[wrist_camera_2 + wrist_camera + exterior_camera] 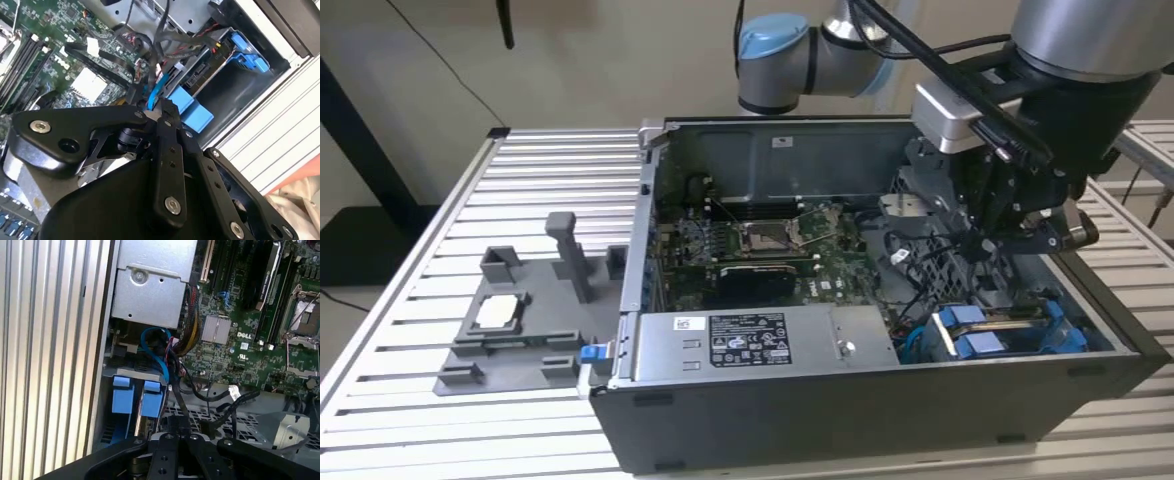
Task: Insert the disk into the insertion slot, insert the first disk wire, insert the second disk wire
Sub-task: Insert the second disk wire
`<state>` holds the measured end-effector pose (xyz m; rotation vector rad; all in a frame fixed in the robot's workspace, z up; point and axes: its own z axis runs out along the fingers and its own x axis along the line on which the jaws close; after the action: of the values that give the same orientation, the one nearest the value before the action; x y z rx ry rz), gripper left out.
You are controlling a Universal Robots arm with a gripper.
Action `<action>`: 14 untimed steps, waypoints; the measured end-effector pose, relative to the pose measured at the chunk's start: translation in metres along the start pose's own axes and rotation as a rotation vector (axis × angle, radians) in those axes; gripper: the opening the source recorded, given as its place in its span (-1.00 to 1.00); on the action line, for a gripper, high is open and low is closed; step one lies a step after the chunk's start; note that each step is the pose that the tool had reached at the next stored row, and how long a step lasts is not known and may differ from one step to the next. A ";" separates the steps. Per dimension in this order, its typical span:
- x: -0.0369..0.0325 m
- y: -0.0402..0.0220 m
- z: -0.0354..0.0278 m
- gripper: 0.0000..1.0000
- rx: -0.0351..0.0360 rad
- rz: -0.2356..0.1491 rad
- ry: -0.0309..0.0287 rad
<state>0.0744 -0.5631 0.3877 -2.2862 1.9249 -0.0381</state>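
The disk (pixel 983 333) sits in its cage (pixel 230 80) at the lower right of the exterior view, inside the open computer case (pixel 854 410) — its blue tabs showing. The claw (pixel 1017 240) hangs just above it, fingers drawn together; in the first wrist view they seem to pinch a black wire (pixel 176 400) — the plug itself is hidden

You're looking at a green motherboard (pixel 761 245) in a dark grey case (pixel 854 420). The disk (pixel 974 345), at the case's four o'clock in the exterior view, shows bright blue plastic. Blue cable (pixel 165 365), black hand (pixel 166 106), silver power-supply box (pixel 720 345) with a white label, silver ribbed worktop (pixel 520 170).
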 end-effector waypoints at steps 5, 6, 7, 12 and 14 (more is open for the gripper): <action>-0.0032 0.0000 -0.0142 -0.79 0.0001 0.000 -0.0002; -0.0037 0.0006 -0.0163 -0.79 0.0001 0.000 -0.0003; -0.0049 0.0018 -0.0170 -0.79 0.0002 0.000 -0.0005; -0.0162 0.0076 -0.0174 -0.79 0.0007 0.000 -0.0002; -0.0202 0.0092 -0.0172 -0.79 0.0010 0.000 -0.0001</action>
<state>0.0598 -0.5465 0.4050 -2.2855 1.9243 -0.0389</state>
